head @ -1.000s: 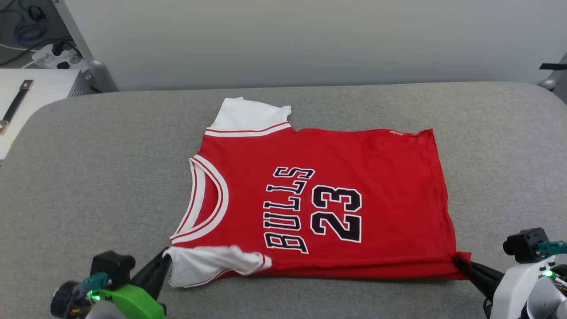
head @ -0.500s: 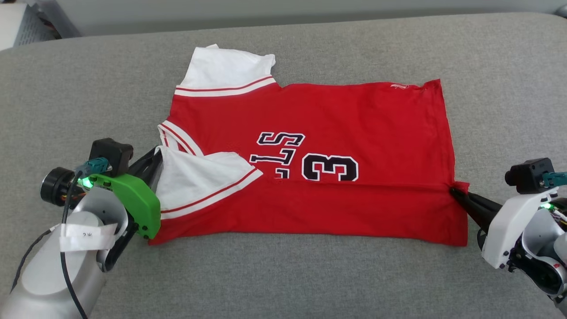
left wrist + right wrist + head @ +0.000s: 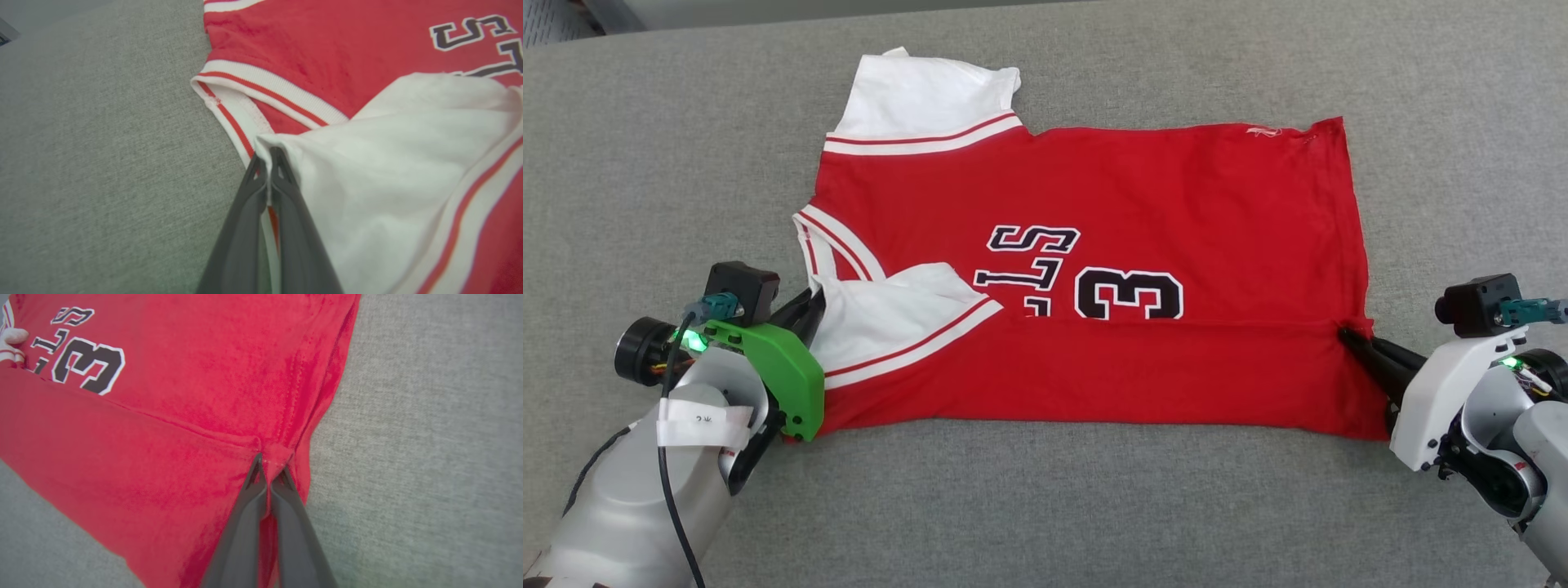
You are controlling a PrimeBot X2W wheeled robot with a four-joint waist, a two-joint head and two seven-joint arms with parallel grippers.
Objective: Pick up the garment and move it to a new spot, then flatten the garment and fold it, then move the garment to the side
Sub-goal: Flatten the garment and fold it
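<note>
The garment (image 3: 1160, 204), a red jersey with white sleeves and black lettering, lies on the grey cushioned surface (image 3: 1045, 506). Its near edge is folded over the middle, hiding half of the lettering. My left gripper (image 3: 815, 296) is shut on the white sleeve corner (image 3: 282, 143) at the collar end. My right gripper (image 3: 1346, 333) is shut on the red hem corner (image 3: 277, 454) at the other end. The folded flap (image 3: 1094, 367) stretches between them. In the left wrist view the fingers (image 3: 253, 192) pinch white cloth; in the right wrist view the fingers (image 3: 251, 490) pinch red cloth.
The grey surface extends well beyond the jersey on every side but the far one. A pale wall strip (image 3: 727, 10) and a vented white box corner (image 3: 547, 20) show past the far edge at the top left.
Both grippers have carried the near edge of the jersey farther over its middle, covering half of the lettering. The head camera has tilted down, so the whole picture has shifted.
</note>
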